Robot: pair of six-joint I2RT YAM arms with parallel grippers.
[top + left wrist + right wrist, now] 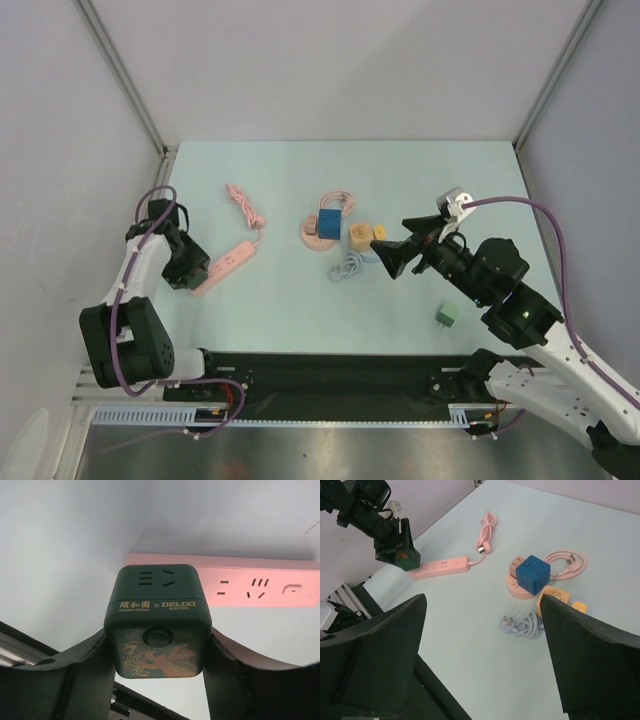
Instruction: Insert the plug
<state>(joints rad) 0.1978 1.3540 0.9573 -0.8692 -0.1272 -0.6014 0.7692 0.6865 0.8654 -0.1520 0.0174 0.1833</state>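
The left gripper (157,655), at the table's (280,310) left edge over the strip's (260,587) near end, is clamped on the cube plug (155,605), seemingly not pushed home yet; the right gripper (388,256) gapes empty

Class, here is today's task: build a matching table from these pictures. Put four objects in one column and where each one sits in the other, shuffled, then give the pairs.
Objects
1. dark green plastic cube socket
2. long pink plastic power strip
3. blue plastic cube socket
4. small light green cube

Places
A. on top of the round pink base
B. alone on the table, near the right arm
C. flat on the table, sockets facing up
D. clamped between the left fingers

Pairs: 1-D, 2-C, 3-A, 4-B
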